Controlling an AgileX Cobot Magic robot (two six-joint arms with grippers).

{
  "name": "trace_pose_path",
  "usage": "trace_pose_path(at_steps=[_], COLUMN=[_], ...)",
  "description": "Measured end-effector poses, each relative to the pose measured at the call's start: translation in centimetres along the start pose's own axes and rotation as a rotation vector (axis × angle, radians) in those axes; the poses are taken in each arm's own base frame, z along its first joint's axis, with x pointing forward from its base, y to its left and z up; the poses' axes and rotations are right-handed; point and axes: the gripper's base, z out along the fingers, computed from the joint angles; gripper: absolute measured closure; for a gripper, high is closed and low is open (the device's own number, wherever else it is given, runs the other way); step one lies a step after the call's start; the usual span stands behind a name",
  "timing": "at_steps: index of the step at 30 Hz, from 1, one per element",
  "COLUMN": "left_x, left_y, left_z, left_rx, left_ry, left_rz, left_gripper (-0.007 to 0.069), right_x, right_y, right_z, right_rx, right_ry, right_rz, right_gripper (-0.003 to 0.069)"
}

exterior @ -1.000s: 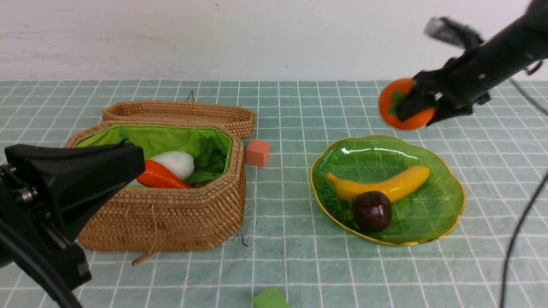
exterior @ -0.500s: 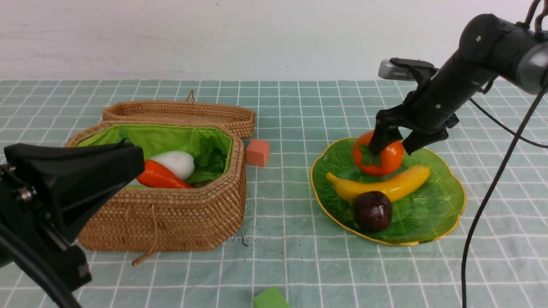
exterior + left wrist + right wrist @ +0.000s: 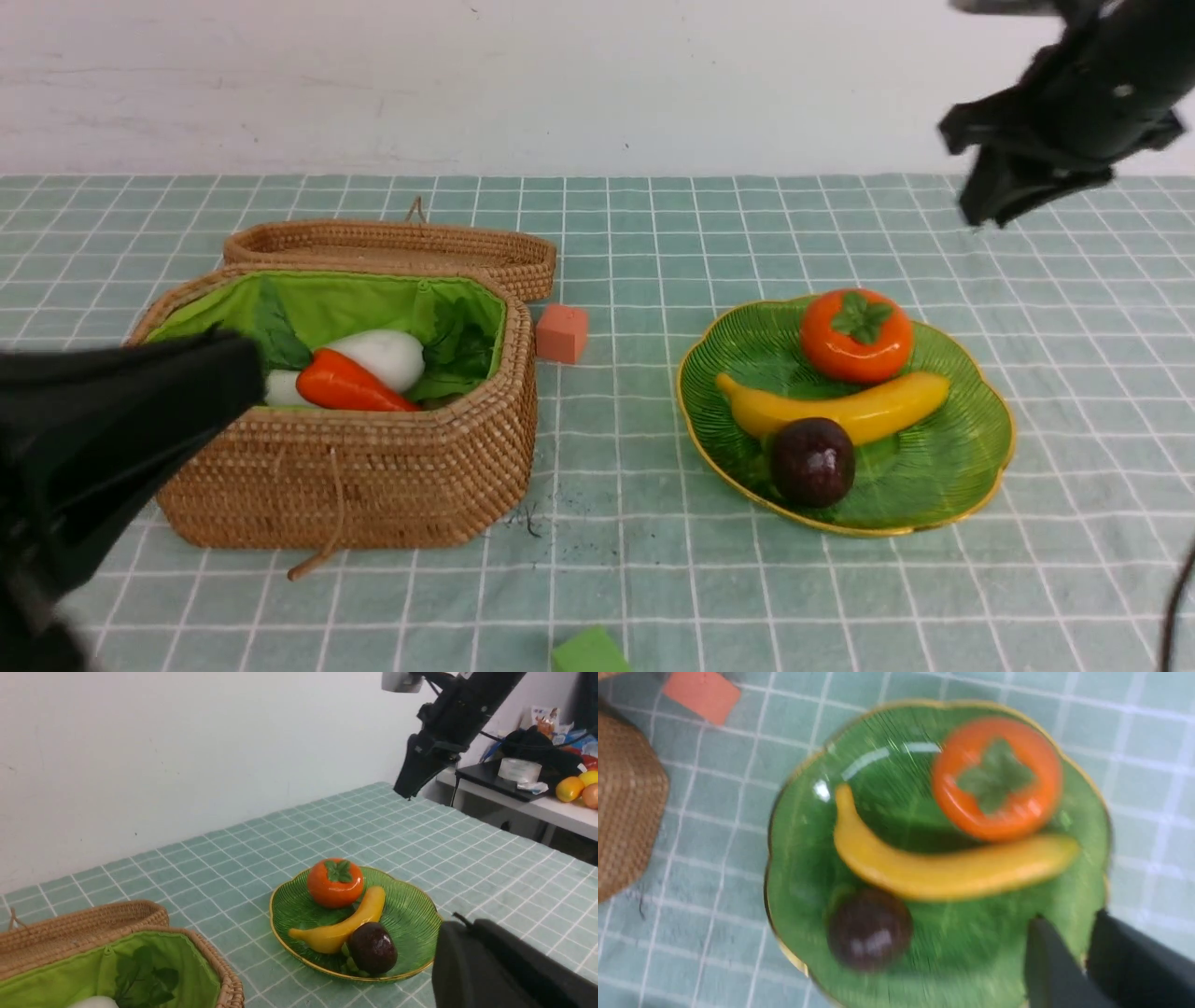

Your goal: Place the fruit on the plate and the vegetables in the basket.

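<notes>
The green plate holds three fruits: orange persimmon at the back, yellow banana across the middle, dark mangosteen in front. The open wicker basket holds a white radish and an orange carrot. My right gripper hangs high behind the plate's right side, empty, its fingers a narrow gap apart. My left gripper is shut and empty in front of the basket's left end, and it covers part of the basket.
The basket's lid lies behind the basket. A pink cube sits between basket and plate. A green cube lies at the front edge. A cluttered side table stands beyond the tablecloth on the right.
My right gripper brought the persimmon down onto the plate, let it go, then rose up and to the right with its fingers drawing together. The left gripper pulled back slightly toward the left.
</notes>
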Motion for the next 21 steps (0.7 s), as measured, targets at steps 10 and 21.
trace_pose_path(at_steps=[10,21], left_x=[6.8,9.3], left_y=[0.3,0.6], left_z=[-4.2,-4.0], left_rx=[-0.070,-0.080], left_ry=[-0.129,-0.084], left_rz=[-0.119,-0.145], left_gripper=[0.0638,0.0638], right_x=[13.5,25.7], right_y=[1.7,3.2], right_z=[-5.7,-10.1], right_rx=[0.030,0.040], right_ry=[0.102,-0.121], right_rz=[0.162,0.183], right_gripper=[0.0670,0.0657])
